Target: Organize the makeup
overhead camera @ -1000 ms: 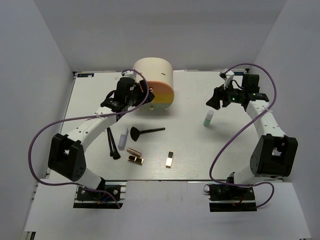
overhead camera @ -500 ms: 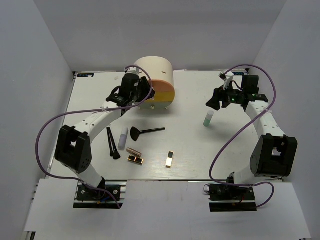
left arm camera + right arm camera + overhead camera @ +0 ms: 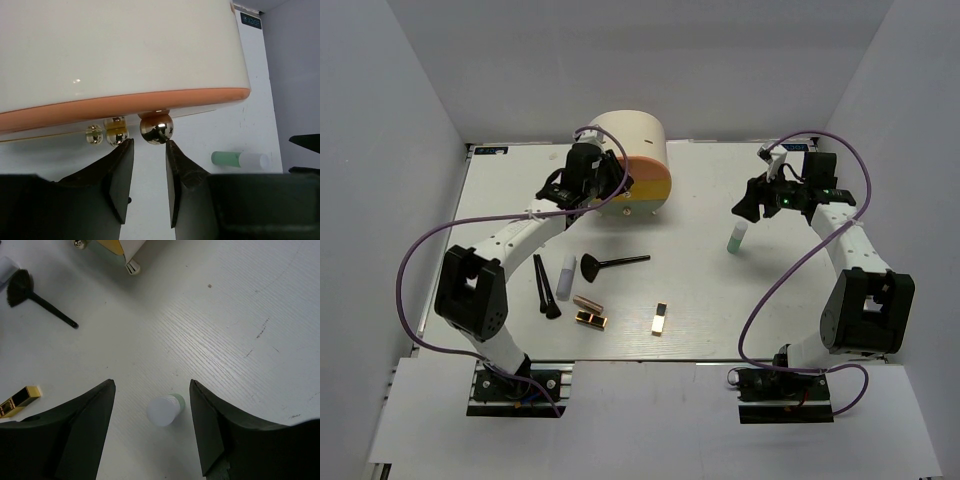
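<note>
The left arm lay stretched toward the far edge, left gripper (image 3: pixel 149 148) slightly open just below the box's (image 3: pixel 635 150) knob (image 3: pixel 156 129); the right gripper (image 3: pixel 151 383) hung open above the bottle (image 3: pixel 165 410).

Brushes (image 3: pixel 545 285), white tube (image 3: pixel 566 276), lipstick (image 3: pixel 587 302), gold cases (image 3: pixel 591 319) lie clustered (mint bottle (image 3: pixel 736 239) apart).

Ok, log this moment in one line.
left pincer open at gold knob | right pincer open, aimed at mint-green bottle | nothing held

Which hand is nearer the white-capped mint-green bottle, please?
Right. The right hand hovers above the bottle; the left hand is far off at the cream cylindrical box.
</note>
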